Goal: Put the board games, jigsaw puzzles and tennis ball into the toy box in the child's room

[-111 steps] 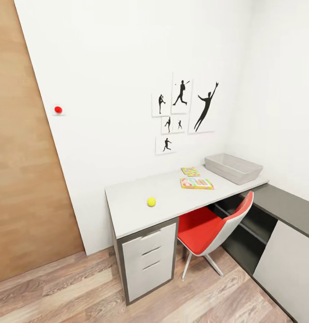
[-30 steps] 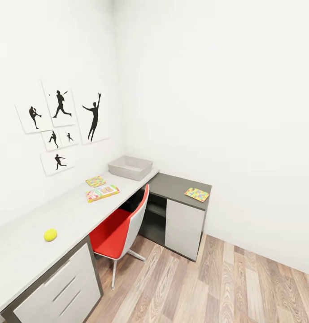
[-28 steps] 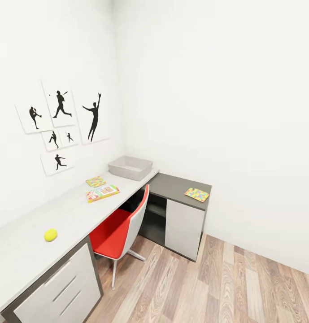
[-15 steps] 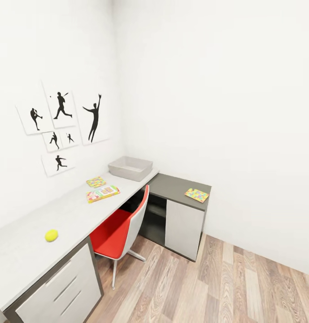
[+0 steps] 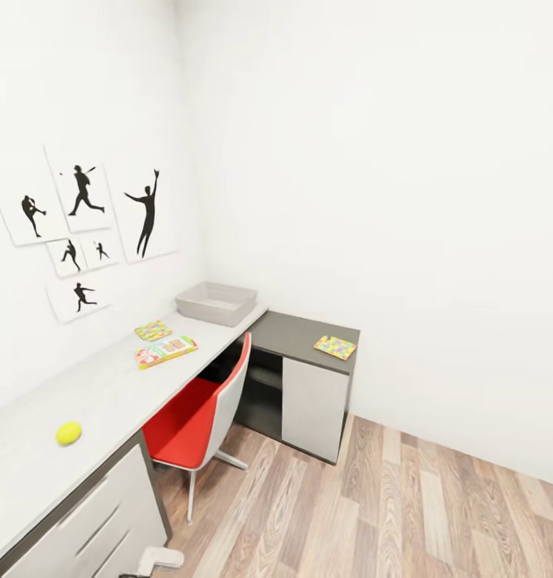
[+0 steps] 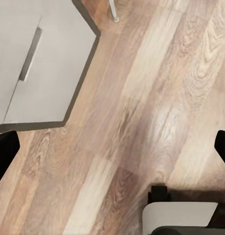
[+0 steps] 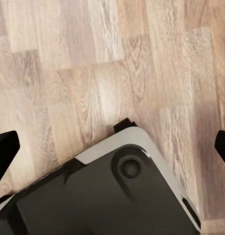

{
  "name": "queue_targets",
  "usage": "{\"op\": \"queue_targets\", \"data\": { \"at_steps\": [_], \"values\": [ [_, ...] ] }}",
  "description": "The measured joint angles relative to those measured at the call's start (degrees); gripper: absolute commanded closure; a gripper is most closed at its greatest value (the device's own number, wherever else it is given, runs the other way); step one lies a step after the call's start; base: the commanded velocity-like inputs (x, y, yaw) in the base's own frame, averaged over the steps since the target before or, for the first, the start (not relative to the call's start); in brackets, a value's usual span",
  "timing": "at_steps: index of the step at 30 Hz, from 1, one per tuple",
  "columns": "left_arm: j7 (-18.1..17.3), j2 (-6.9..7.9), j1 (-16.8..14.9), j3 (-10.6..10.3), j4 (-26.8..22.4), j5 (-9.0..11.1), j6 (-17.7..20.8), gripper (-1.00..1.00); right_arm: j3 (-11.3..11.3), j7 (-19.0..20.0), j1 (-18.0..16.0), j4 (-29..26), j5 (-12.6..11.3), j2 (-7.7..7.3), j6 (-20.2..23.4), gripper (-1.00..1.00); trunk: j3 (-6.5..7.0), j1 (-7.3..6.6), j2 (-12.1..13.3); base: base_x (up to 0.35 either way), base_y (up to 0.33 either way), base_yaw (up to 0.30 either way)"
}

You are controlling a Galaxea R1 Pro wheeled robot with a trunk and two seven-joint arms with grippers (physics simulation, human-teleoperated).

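Shallow grey toy box [image 5: 216, 303] far on pale surface [image 5: 107, 385]; no toy visible inside. Yellow-green ball [image 5: 68, 433], game box [image 5: 165, 351], two pastel puzzles [image 5: 152, 330] [image 5: 335, 347] outside. Both grippers spread, holding nothing.

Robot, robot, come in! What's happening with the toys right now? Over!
Both grippers open, empty, over the floor. Toy box on the table, nothing visible inside. Ball, game, two puzzles out. Red chair at desk.

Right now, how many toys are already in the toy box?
None that I can see. The toy box looks empty. The tennis ball, one board game and a jigsaw puzzle lie on the table; the other puzzle sits on the dark side section. Both grippers are open and hold nothing, over the floor.
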Motion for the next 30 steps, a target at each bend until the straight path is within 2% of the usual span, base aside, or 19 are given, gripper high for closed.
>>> {"op": "queue_targets", "data": {
  "at_steps": [2,4,13,17,19,22,24,26,27,29,30],
  "values": [
    [0.0,0.07,0.0,-0.1,1.7,-0.2,-3.1,-1.00,0.0,0.0,0.0,0.1,-0.1,0.06,-0.3,-1.00,0.00,0.00,0.0,-0.004,0.003,-0.278],
    [0.0,0.05,0.0,-0.1,2.8,-0.2,-4.6,-1.00,0.0,0.0,0.0,0.1,0.0,0.11,-0.8,-1.00,0.00,0.01,0.0,-0.066,0.059,-0.279],
    [-0.1,0.36,0.0,-0.1,4.1,-0.2,-6.2,-1.00,0.6,0.6,0.0,-0.4,0.4,0.11,-1.7,-1.00,0.01,0.01,0.0,-0.135,0.135,-0.281],
    [-0.1,0.33,0.0,-0.2,3.9,-0.2,-5.9,-1.00,0.7,0.9,0.1,-4.1,0.5,-0.03,-1.0,-1.00,0.08,0.00,0.0,-0.028,0.026,-0.282],
    [-0.1,0.34,-0.1,-0.1,3.8,-0.2,-5.2,-1.00,0.8,0.9,0.3,-8.8,0.6,-0.30,1.1,-1.00,0.12,0.00,0.0,-0.010,0.009,-0.282],
    [-0.1,0.26,-0.5,0.0,2.4,-0.2,-0.2,-1.00,0.6,0.6,0.3,-20.2,0.6,-0.69,11.1,-1.00,0.20,0.00,0.0,-0.004,0.003,-0.282],
    [-0.2,0.20,-1.3,0.1,-1.5,0.0,6.5,-1.00,0.2,-0.2,0.2,-30.3,0.6,-0.89,21.2,-1.00,0.27,0.00,0.0,-0.001,0.001,-0.282],
    [-0.5,0.12,-1.6,0.2,-4.7,0.1,10.2,-1.00,-0.3,-1.3,0.3,-35.1,0.7,-0.98,25.2,-1.00,0.31,0.00,0.0,-0.001,0.001,-0.282],
    [-1.2,-0.01,-1.8,0.2,-8.7,0.1,14.1,-1.00,-1.1,-3.1,0.3,-39.3,0.7,-1.01,28.5,-1.00,0.35,0.00,0.0,-0.001,0.000,-0.282],
    [-2.3,-0.10,-2.0,0.2,-12.5,0.2,17.5,-1.00,-1.9,-5.1,0.3,-43.1,0.6,-1.02,31.5,-1.00,0.39,0.00,0.0,0.000,0.000,-0.282],
    [-3.6,-0.16,-2.1,0.2,-15.7,0.2,20.5,-1.00,-2.7,-7.0,0.3,-46.3,0.5,-1.02,34.3,-1.00,0.42,0.00,0.0,0.000,0.000,-0.282]
  ]
}}
